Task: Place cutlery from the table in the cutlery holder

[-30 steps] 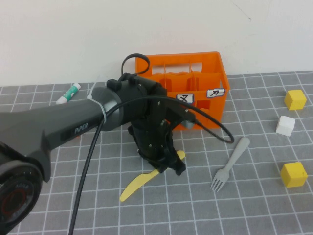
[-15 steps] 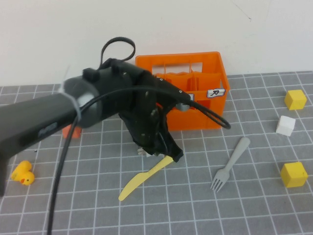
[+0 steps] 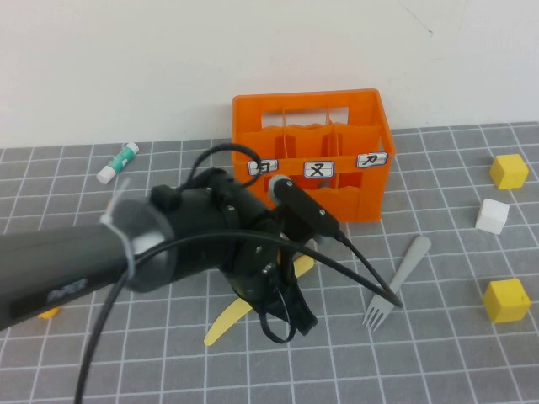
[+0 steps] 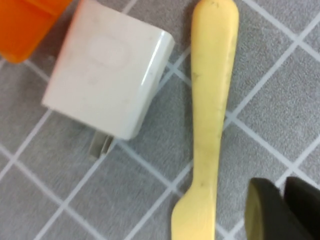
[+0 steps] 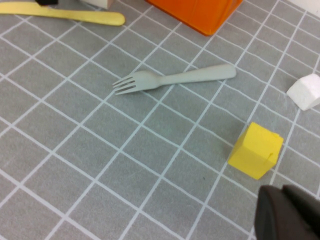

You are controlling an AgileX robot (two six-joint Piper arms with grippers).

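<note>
Just beside left gripper (image 4: pixel 282 210): knife (image 4: pixel 209 120)

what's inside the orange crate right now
Only dividers show inside the crate; its front wall hides the bottom. Knife and fork lie on the table, left gripper above the knife.

Glossy dark-grey left arm (image 3: pixel 126 252) with white cable tie, faint lettering, looping black cables, black claw (image 3: pixel 286 316).

The knife (image 4: pixel 210 125) looks like matt pale-yellow plastic with small dark marks. The fork (image 5: pixel 170 79) is smooth grey plastic. The cutlery holder (image 3: pixel 337 181) is glossy orange plastic. The charger block (image 4: pixel 107 70) is smooth white plastic. The table (image 5: pixel 75 165) looks matt grey.
</note>
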